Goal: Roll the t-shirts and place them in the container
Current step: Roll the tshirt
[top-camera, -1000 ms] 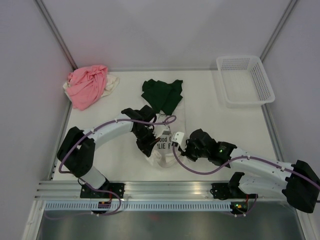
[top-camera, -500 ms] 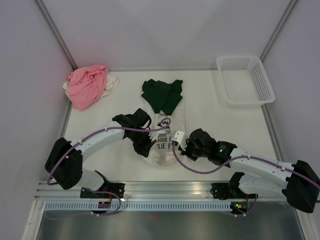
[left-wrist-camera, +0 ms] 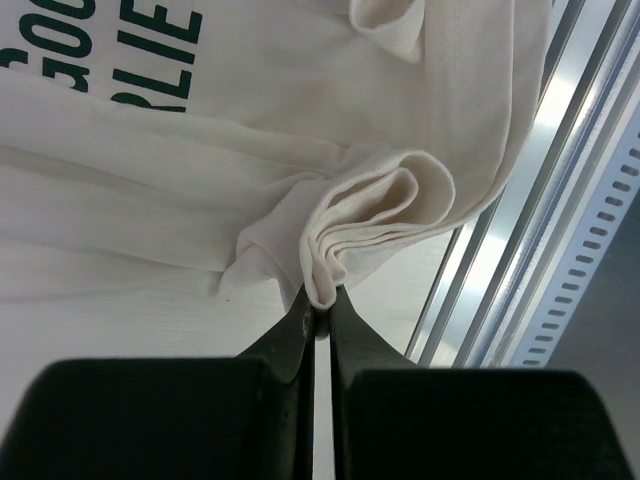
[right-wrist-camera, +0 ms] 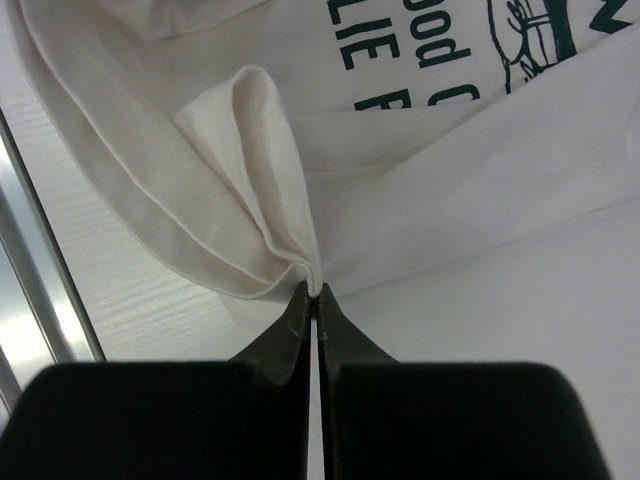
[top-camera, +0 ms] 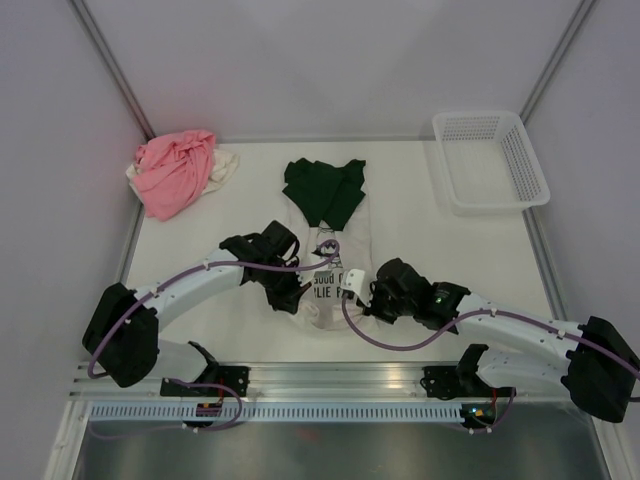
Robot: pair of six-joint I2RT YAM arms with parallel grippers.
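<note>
Got the left pincer (left-wrist-camera: 318,300) pressed together on a bunched wad of the white tee (left-wrist-camera: 200,130), with several layers of the near hem curled into a little scroll right at the pinch. Same deal at the right pincer (right-wrist-camera: 315,295): clamped tight on a folded ridge of that same hem, cloth standing up in a soft loop just past it.

Looks creamy-white up close, pretty wrinkly, with dark block lettering and a bit of cartoon print further up the cloth. Lies flat-ish in the middle of the bench (top-camera: 420,240), near hem just short of the metal rail (top-camera: 330,378), far end tucked under the dark green tee (top-camera: 323,190). Can also spot the pink tee (top-camera: 175,172) crumpled in the far left corner, lying over the cream tee (top-camera: 228,165) peeking out at its right. Then the white mesh basket (top-camera: 490,160) off in the far right corner, well apart from all the shirts.

Versus a second ago: seeing the left arm's elbow swung lower and further left, forearm stretched out flatter toward the tee. Right pincer a touch further left now, closer under the lettering. Near hem drawn up a little from the rail and more bunched between the two pincers. No change to the green, pink and cream tees or the basket.
</note>
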